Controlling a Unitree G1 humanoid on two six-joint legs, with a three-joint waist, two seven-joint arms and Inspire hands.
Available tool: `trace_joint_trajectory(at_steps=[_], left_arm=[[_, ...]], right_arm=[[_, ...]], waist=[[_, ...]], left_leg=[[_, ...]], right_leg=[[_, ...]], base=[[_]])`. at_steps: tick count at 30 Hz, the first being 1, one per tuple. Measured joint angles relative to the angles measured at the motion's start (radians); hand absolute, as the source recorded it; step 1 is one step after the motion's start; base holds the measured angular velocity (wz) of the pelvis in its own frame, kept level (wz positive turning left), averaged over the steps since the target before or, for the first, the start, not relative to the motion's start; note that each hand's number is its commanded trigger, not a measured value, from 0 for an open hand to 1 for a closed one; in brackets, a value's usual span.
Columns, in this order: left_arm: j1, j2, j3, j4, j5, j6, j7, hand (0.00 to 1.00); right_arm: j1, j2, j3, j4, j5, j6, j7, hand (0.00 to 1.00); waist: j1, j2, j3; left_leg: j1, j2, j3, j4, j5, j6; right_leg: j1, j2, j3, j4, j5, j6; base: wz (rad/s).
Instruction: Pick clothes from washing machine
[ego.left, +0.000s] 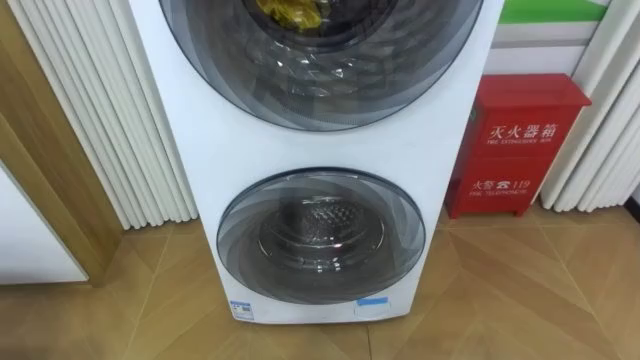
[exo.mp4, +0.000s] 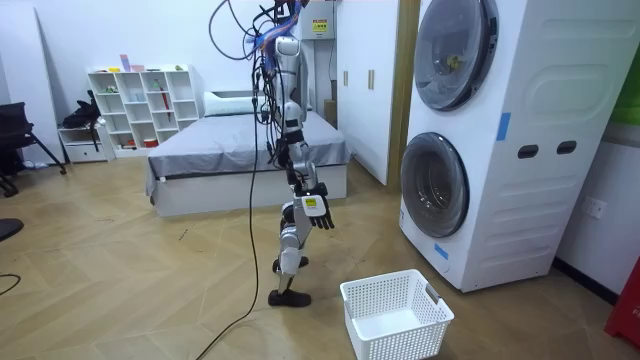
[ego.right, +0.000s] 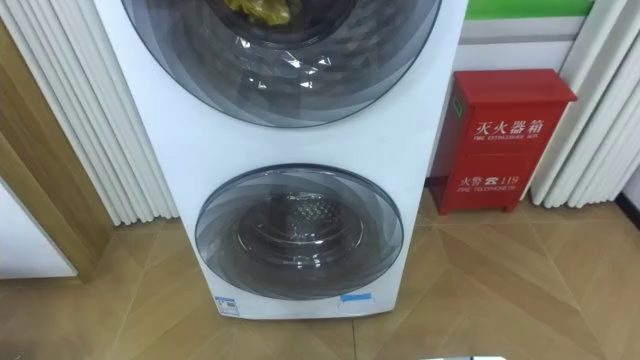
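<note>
Clothing (ego.left: 290, 10), yellow and crumpled, lies inside the upper drum of the stacked washing machine (exo.mp4: 520, 150), behind the round glass of the upper door (ego.left: 320, 60), which is shut. In the room view the robot stands upright on the wooden floor (exo.mp4: 120, 280), turned toward the machine's front, with the bed (exo.mp4: 240, 140) behind it. Its right hand (exo.mp4: 316, 211) hangs low in front of its body with the fingers loosely spread and nothing in them. From that hand the machine stands ahead and well apart, and the clothing sits far above it and forward, up at the level of the robot's head. The lower door (ego.left: 320, 235), also shut, is ahead of the hand at about its own height, and through its grey glass the ribbed metal of the lower drum (ego.left: 322, 222) can be seen. A white plastic laundry basket (exo.mp4: 405, 338) rests on the floor below the hand and a little ahead, between the robot and the machine, touching neither. Beyond the machine from the hand, on the robot's right side, a red fire-extinguisher box (ego.left: 515, 140) stands on the floor against the wall, just beside the machine's side panel. On the machine's other side run white ribbed wall panels (ego.left: 100, 110). A white cube shelf (exo.mp4: 140, 105) stands far behind the hand, past the bed.
</note>
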Motion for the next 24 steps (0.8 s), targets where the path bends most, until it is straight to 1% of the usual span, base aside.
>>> trace_joint_trajectory(at_steps=[4,13,17,18,20,21,22,23,24], left_arm=[[0.000,0.000,0.001,0.000,0.002,0.000,0.000,0.00],[0.005,-0.001,0.000,0.000,0.001,0.001,-0.003,0.00],[0.004,0.001,0.002,-0.003,0.000,0.006,-0.025,0.00],[0.002,0.001,0.002,-0.003,0.000,0.008,-0.030,0.00],[-0.004,0.001,0.003,-0.003,0.001,0.008,-0.041,0.00],[-0.009,0.002,0.003,-0.001,0.002,0.009,-0.046,0.00],[-0.011,0.003,0.006,0.004,0.000,0.009,-0.047,0.00],[-0.013,0.005,0.017,0.004,0.001,0.010,-0.049,0.00],[-0.013,0.005,0.023,0.002,0.001,0.011,-0.050,0.00]], right_arm=[[-0.001,0.000,0.000,-0.001,-0.010,-0.001,0.001,0.00],[-0.015,-0.003,0.000,0.007,-0.044,0.001,-0.002,0.00],[-0.025,-0.006,0.000,0.011,-0.056,0.006,-0.014,0.00],[-0.036,-0.007,-0.001,0.011,-0.076,0.014,-0.021,0.00],[-0.051,-0.013,-0.004,-0.017,-0.113,0.029,-0.036,0.00],[-0.051,-0.021,-0.011,-0.088,-0.146,0.046,-0.053,0.00],[-0.064,-0.026,-0.025,-0.155,-0.165,0.045,-0.070,0.00],[-0.104,-0.028,-0.044,-0.199,-0.172,0.045,-0.094,0.00],[-0.128,-0.031,-0.053,-0.217,-0.171,0.045,-0.103,0.00]], waist=[[0.000,0.001,0.0005],[0.009,0.004,0.0008],[0.013,0.001,-0.0008],[0.013,0.000,-0.0011],[0.014,0.000,-0.0008],[0.014,0.000,0.0030],[0.014,-0.001,0.0051],[0.014,-0.006,0.0070],[0.013,-0.008,0.0083]], left_leg=[[-0.001,0.001,-0.002,0.000,-0.003,0.004],[0.004,0.002,-0.003,-0.001,-0.004,0.006],[0.004,0.002,-0.003,0.000,-0.004,0.006],[0.005,0.003,-0.003,0.001,-0.004,0.006],[0.004,0.003,-0.004,0.002,-0.004,0.006],[0.004,0.002,-0.004,0.003,-0.003,0.006],[0.005,0.001,-0.004,0.003,-0.003,0.007],[0.003,0.000,-0.004,0.004,-0.002,0.008],[0.002,0.000,-0.004,0.005,-0.002,0.009]], right_leg=[[0.000,0.001,-0.002,0.003,0.000,0.000],[0.002,0.001,-0.003,0.018,0.000,0.000],[0.002,0.001,-0.004,0.020,0.000,0.000],[0.001,0.001,-0.004,0.022,0.000,0.000],[0.005,0.000,-0.005,0.029,0.000,0.000],[0.005,-0.002,-0.005,0.034,0.000,0.000],[0.004,-0.003,-0.003,0.034,0.000,0.000],[0.001,-0.004,-0.003,0.034,0.000,0.000],[0.000,-0.005,-0.005,0.035,0.000,0.000]], base=[[0.00],[0.00],[0.00],[0.00],[0.00],[0.00],[-0.04],[-0.04],[0.00]])
